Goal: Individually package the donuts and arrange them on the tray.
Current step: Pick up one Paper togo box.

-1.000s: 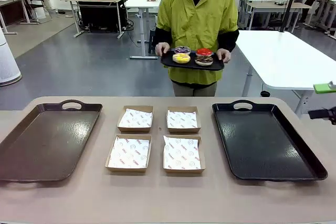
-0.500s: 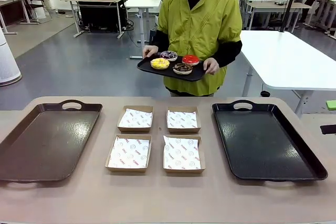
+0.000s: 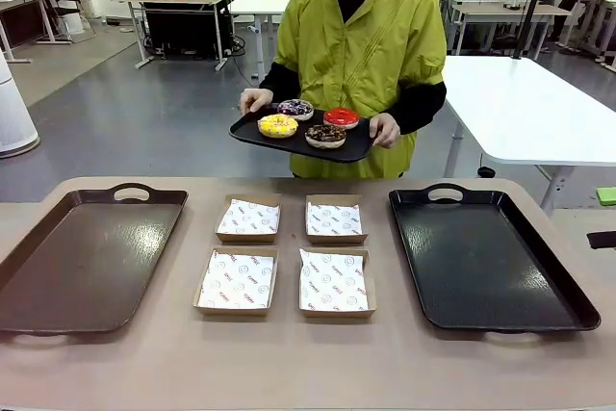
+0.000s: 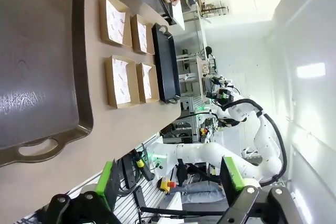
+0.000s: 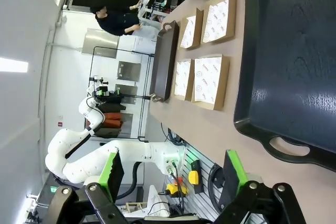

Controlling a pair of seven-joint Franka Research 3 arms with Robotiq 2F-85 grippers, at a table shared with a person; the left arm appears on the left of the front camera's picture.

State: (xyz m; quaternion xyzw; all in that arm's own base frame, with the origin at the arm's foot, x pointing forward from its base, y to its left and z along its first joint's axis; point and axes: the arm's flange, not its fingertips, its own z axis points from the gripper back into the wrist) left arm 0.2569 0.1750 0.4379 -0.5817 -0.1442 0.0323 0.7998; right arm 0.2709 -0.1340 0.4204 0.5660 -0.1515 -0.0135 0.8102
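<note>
Beyond the table's far edge a person holds a small black serving tray (image 3: 252, 135) carrying the donuts: yellow-iced (image 3: 277, 125), purple with white speckles (image 3: 295, 108), glossy red (image 3: 342, 117) and chocolate with sprinkles (image 3: 325, 135). On the table, a brown tray (image 3: 82, 257) lies at the left and a black tray (image 3: 491, 257) at the right. My left gripper (image 4: 169, 179) is open and holds nothing, off the brown tray's (image 4: 42, 51) near end. My right gripper (image 5: 171, 174) is open too, off the black tray's (image 5: 294, 51) near handle; its tips show at the right edge (image 3: 604, 217).
Four paper-lined cardboard boxes sit between the trays in two rows: far left (image 3: 248, 218), far right (image 3: 336, 219), near left (image 3: 237, 281), near right (image 3: 333, 282). A bare strip of tabletop (image 3: 289, 363) runs along the near edge. A white table (image 3: 525, 108) stands behind, at the right.
The person has stepped closer to the table, bringing the donut tray lower and to the left. My right gripper has drawn back toward the picture's right edge.
</note>
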